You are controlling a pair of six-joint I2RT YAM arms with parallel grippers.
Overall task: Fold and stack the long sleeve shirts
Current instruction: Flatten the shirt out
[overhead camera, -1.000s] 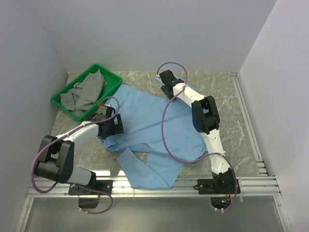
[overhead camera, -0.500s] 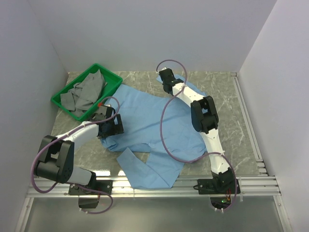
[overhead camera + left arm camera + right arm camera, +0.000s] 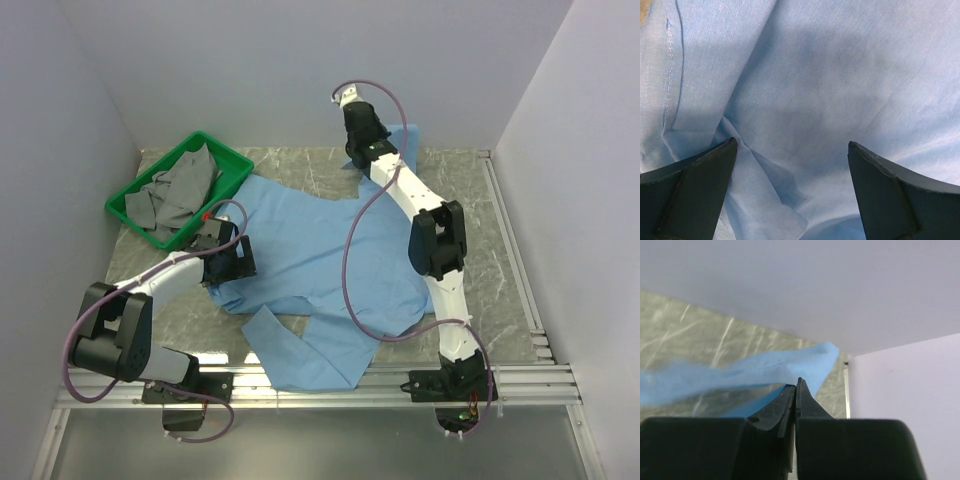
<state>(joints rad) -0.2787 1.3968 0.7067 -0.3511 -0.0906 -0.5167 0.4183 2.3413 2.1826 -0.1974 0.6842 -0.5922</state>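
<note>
right fingers (image 3: 808, 407) clamped shut on an edge of the light blue shirt (image 3: 310, 250), cloth pinched at the tips, held up off the desk (image 3: 485, 250). left fingers (image 3: 690, 195) spread wide, gripping nothing; creased shirt cloth lies below and between them.

Nothing can be read in any of the views. No words, labels, brands or numbers show on the shirt (image 3: 300, 240) or the green bin (image 3: 133, 226).
</note>
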